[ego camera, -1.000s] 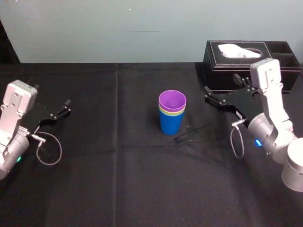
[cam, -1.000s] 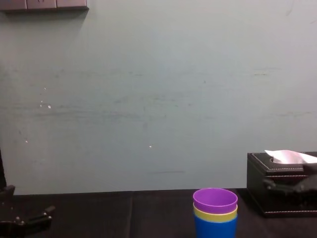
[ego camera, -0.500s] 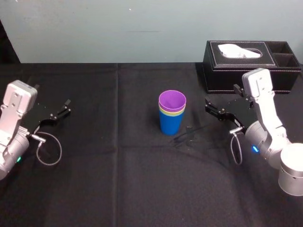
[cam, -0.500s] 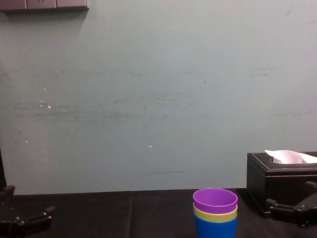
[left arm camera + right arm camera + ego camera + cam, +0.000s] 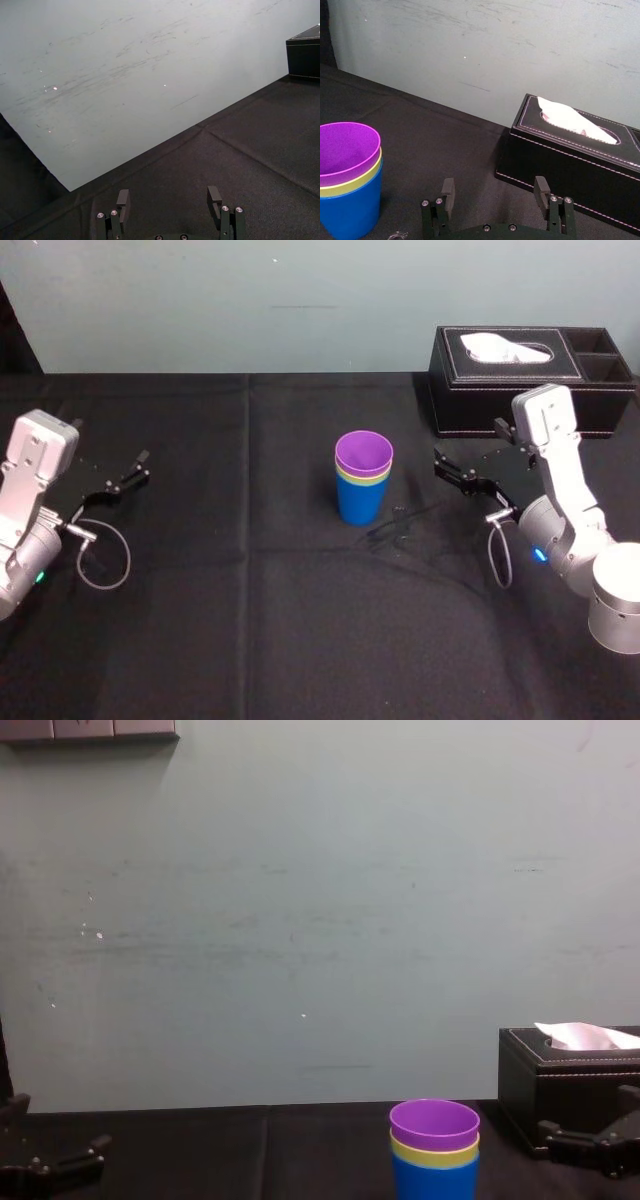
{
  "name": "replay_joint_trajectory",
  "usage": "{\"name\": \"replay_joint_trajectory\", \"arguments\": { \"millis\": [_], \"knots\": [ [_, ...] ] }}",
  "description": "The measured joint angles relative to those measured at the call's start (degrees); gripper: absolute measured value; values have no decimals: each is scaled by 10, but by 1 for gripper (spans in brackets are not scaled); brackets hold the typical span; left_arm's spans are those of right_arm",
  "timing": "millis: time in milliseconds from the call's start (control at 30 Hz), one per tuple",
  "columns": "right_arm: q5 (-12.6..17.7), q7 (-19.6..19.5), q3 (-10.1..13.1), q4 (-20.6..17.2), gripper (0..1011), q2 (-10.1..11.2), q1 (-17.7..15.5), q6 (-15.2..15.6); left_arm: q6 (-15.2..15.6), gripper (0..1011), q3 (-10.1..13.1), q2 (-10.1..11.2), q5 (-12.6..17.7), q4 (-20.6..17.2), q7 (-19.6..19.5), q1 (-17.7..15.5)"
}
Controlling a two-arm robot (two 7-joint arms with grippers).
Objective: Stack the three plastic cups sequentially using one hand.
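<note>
A robotics lab or test room is suggested: a tabletop point(image 5: 300, 640) draped in creased black cloth is set against a bare, scuffed pale blue-green wall point(image 5: 300, 920), flanked by a white-and-grey left robot arm point(image 5: 28, 490) and a matching right robot arm point(image 5: 560, 470).

On the black cloth-covered table point(image 5: 250, 620), the purple tapered plastic cup point(image 5: 364, 452) sits in the yellow-green tapered plastic cup point(image 5: 349, 478), and that one sits in the blue tapered plastic cup point(image 5: 360, 502). From this stack, the black rectangular tissue box point(image 5: 500, 390) lies at 2 o'clock. The black right gripper point(image 5: 438, 463) is at 3 o'clock, before the box. The black left gripper point(image 5: 144, 465) is at 9 o'clock, well apart.
</note>
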Motion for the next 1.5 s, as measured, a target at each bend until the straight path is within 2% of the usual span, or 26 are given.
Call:
{"name": "replay_joint_trajectory", "arguments": {
  "millis": [1500],
  "knots": [
    [0,-2,0,-1,1003,0,-1,1,0,1011,0,0,0,0,0,0]
  ]
}}
